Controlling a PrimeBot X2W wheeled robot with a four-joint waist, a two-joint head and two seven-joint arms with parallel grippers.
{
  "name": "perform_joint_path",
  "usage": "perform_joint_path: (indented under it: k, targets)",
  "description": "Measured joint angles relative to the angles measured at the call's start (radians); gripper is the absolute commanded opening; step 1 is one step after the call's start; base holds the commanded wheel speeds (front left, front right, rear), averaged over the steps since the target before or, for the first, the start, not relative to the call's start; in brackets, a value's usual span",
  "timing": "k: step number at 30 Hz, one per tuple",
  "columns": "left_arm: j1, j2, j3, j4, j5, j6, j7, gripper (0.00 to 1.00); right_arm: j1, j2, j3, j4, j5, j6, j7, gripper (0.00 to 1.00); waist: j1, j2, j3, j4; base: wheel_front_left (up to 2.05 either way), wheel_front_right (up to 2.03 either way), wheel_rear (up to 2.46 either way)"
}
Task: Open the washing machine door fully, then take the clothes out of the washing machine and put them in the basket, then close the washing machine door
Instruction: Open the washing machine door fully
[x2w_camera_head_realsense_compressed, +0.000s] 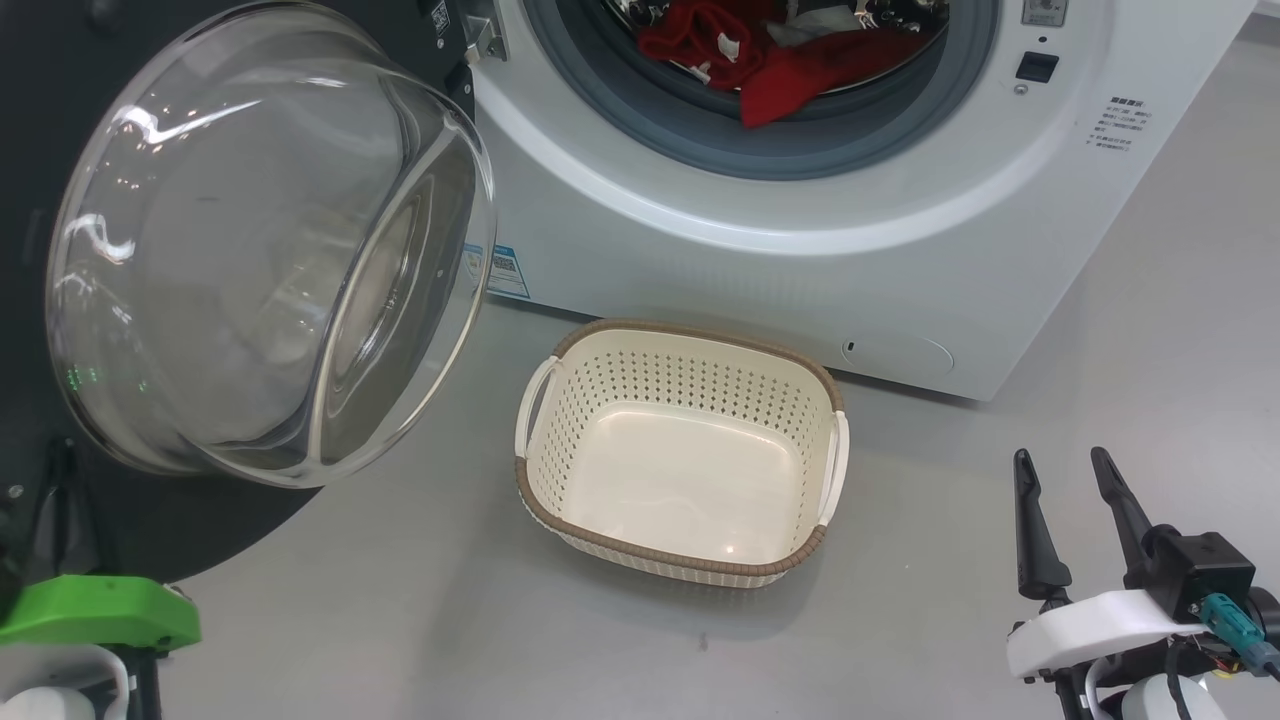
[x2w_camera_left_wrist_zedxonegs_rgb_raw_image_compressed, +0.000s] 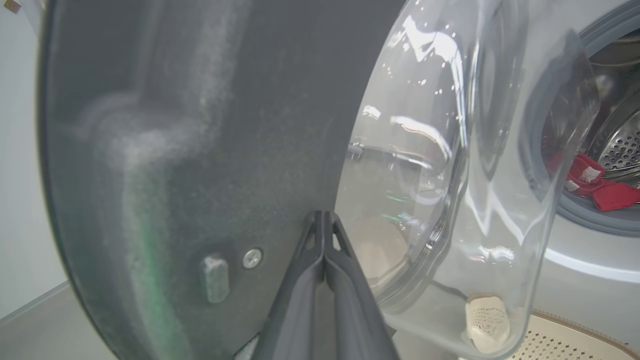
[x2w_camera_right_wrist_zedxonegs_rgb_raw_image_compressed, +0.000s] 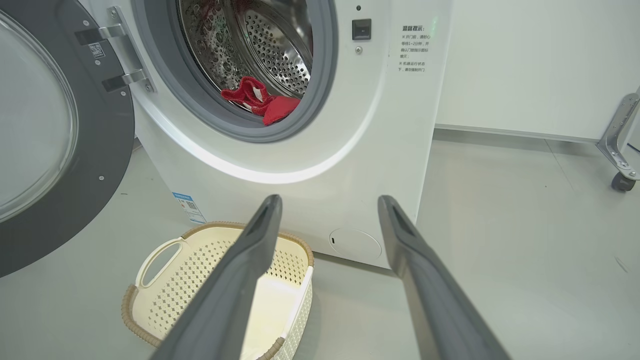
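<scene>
Door (x2w_camera_head_realsense_compressed: 270, 250) wide open, one empty basket (x2w_camera_head_realsense_compressed: 690, 335) in front of the washing machine (x2w_camera_head_realsense_compressed: 760, 260)
Red clothes (x2w_camera_head_realsense_compressed: 800, 70) partly hidden inside it, can't count them. Left gripper (x2w_camera_left_wrist_zedxonegs_rgb_raw_image_compressed: 324, 220) pinched closed on nothing, right gripper (x2w_camera_head_realsense_compressed: 1061, 458) spread wide, empty.

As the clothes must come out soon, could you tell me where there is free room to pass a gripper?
Free: the floor between the basket and the open right gripper, and the empty basket. Crowded: the left, where the washing machine door juts out beside the basket.

The floor (x2w_camera_right_wrist_zedxonegs_rgb_raw_image_compressed: 500, 200) is smooth, pale grey. A white wall (x2w_camera_right_wrist_zedxonegs_rgb_raw_image_compressed: 525, 60) rises behind it. A castored metal leg (x2w_camera_right_wrist_zedxonegs_rgb_raw_image_compressed: 621, 181) stands nearby.
</scene>
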Motion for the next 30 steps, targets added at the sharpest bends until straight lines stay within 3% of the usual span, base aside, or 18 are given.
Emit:
perform_joint_path:
  k: [12,30]
  targets:
    - [-0.023,-0.003,0.021,0.058,0.001,0.000,-0.022,0.00,-0.001,0.000,-0.002,0.004,-0.003,0.009,0.000,1.00,0.0000,0.0000,0.001,-0.012,0.00,0.00,0.00]
    - [0.007,-0.077,-0.049,0.013,0.050,0.005,-0.043,0.00,-0.002,0.000,-0.015,0.009,-0.003,0.010,0.000,1.00,0.0000,0.0000,-0.020,0.009,0.00,0.00,0.00]
